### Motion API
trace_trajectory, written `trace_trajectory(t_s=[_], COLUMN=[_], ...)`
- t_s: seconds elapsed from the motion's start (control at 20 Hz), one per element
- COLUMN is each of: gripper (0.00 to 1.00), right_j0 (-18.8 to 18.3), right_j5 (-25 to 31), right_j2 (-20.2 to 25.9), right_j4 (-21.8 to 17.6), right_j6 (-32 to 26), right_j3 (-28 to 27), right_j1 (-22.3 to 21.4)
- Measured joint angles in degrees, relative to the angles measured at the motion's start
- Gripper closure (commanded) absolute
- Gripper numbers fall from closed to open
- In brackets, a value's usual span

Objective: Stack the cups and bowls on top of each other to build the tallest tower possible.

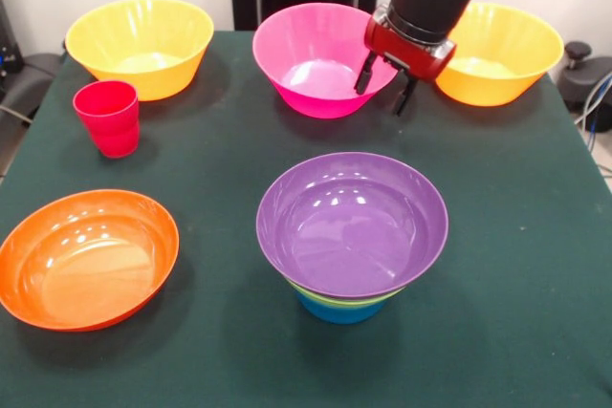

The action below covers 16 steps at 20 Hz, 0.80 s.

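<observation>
We count two yellow-orange bowls, one pink bowl [320, 59], one orange bowl [86, 257], one purple bowl [352, 224] and one red cup [107, 118], all on the dark green surface [220, 160]. No sky-blue cup shows in this view.

The landmark is the tower [350, 236], which stands near the middle of the surface, toward the camera side. We make out three layers in it: the purple bowl on top, widest; a thin lime-green rim [346, 297] just under it; a blue base [338, 311] at the bottom. Whether more pieces nest inside, we cannot tell. The purple bowl holds nothing.

Relative to the tower: the pink bowl sits beyond it, toward the robot, empty. One yellow-orange bowl [140, 45] is beyond and well to picture-left, the other [505, 54] beyond and to picture-right; both look empty. The red cup stands upright to picture-left and somewhat beyond, near the left yellow-orange bowl but apart from it. The orange bowl lies to picture-left, level with the tower, well apart, empty.

The gripper [382, 85] hangs beyond the tower, over the pink bowl's right rim, between the pink bowl and the right yellow-orange bowl. Its jaws are spread apart and hold nothing.
</observation>
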Motion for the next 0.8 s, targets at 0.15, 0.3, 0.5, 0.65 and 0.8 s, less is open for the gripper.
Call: trace_trajectory(t_s=[0.15,0.3,0.5,0.65,0.8], gripper=[0.00,0.00,0.00,0.00,0.00], right_j0=[0.0,0.1,0.3,0.8,1.1], right_j5=[0.0,0.0,0.0,-0.1,-0.7], right_j2=[-0.1,-0.2,-0.3,-0.3,-0.3], right_j4=[0.0,0.0,0.0,0.0,0.0], right_j6=[0.0,0.0,0.0,0.0,0.0], right_j3=[0.5,2.0,3.7,5.4,6.7], right_j1=[-0.4,-1.3,-2.0,-2.5,-2.6])
